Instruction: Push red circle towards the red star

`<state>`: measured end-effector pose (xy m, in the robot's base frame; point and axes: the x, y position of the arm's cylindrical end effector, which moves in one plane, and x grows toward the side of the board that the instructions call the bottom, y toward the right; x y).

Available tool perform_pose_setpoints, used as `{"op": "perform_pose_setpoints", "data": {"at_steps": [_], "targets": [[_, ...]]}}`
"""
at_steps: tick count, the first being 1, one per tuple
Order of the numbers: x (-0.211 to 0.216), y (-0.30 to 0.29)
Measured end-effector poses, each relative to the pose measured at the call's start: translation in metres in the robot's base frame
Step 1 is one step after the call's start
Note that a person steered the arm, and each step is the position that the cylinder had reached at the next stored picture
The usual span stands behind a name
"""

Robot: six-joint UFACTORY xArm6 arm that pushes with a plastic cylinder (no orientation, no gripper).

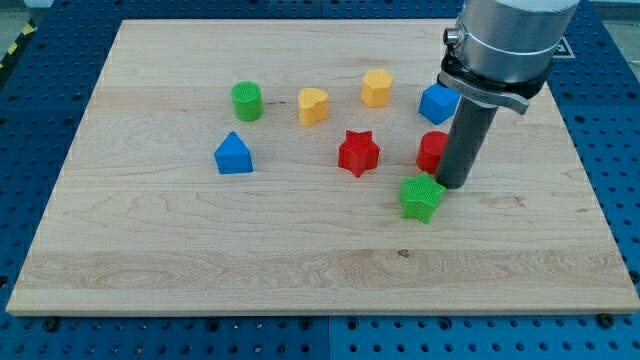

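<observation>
Red star (359,153) sits mid-board, red circle (432,151) to its right, bare wood between them.
From the left: green cylinder (247,101), blue block (233,153), two yellow blocks; my tip (453,184), a plain rod, touches the circle's right, green star (422,197) just below-left.

Laboratory or workshop bench: a pale wooden worktop (200,260) lies on a blue perforated mounting plate (610,120) visible beyond all four edges.

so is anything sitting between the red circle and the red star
Nothing visible: the board between the red circle and the red star is bare. My tip is right beside the circle, on the view's right.
</observation>
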<state>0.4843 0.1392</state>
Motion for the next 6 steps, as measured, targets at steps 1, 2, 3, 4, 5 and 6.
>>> {"op": "perform_pose_setpoints", "data": {"at_steps": [1,2,3,4,5,6], "targets": [[-0.004,0.0],[-0.006,0.008],[-0.006,0.028],[-0.016,0.032],[-0.026,0.024],[-0.03,0.008]]}}
